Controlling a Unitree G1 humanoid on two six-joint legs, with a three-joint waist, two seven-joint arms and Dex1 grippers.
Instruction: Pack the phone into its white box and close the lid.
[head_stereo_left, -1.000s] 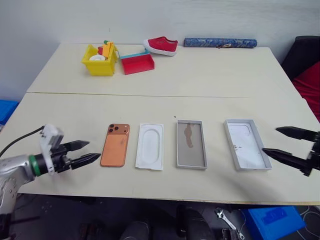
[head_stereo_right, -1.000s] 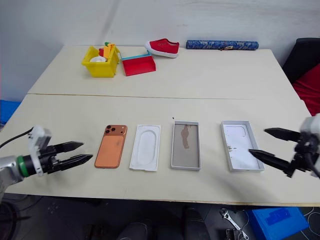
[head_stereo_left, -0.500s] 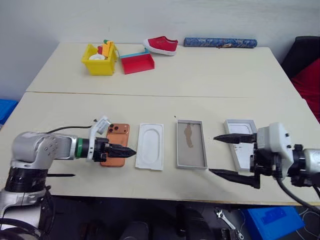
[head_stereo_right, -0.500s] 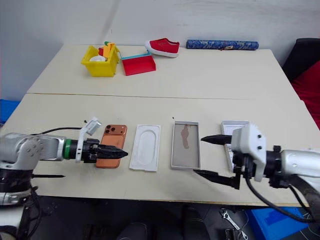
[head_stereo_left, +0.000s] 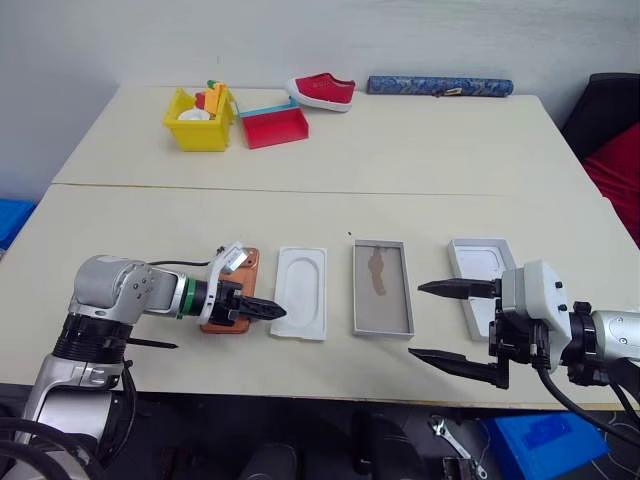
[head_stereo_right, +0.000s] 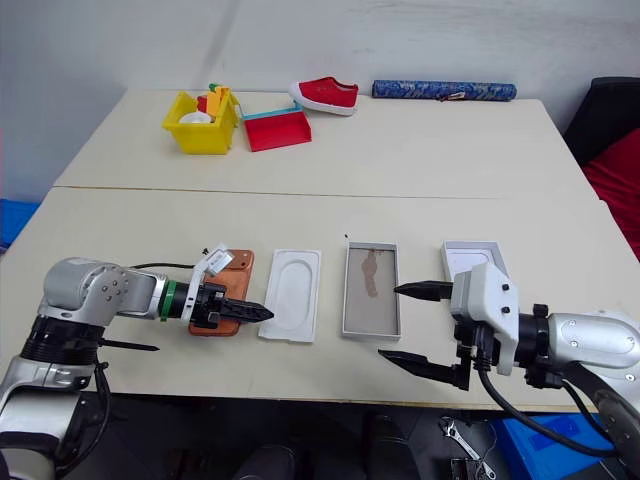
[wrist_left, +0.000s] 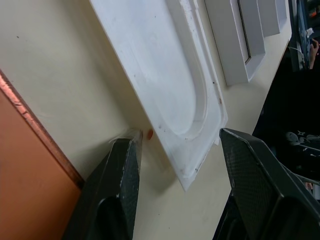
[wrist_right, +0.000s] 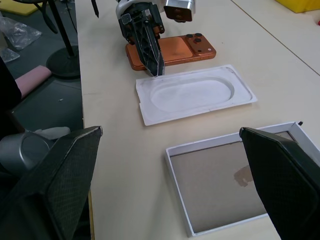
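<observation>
Right now we have the left end effector (head_stereo_left: 268, 311) low over the worktop (head_stereo_left: 400, 150), its black fingers (wrist_left: 112, 200) apart, with their tips on either side of the white moulded insert's near-left corner, by the phone. We cannot tell whether a finger touches the phone's edge. The phone lies flat, camera bump toward the far side, partly covered by our left wrist. Beside the insert sits the white box (head_stereo_left: 381, 301), its grey-brown floor bare and stained. The lid (head_stereo_left: 480, 270) lies open side up past it, partly hidden behind our right arm. Our right end effector (head_stereo_left: 440, 322) hovers near the front edge by the white box, fingers spread wide and holding nothing.
</observation>
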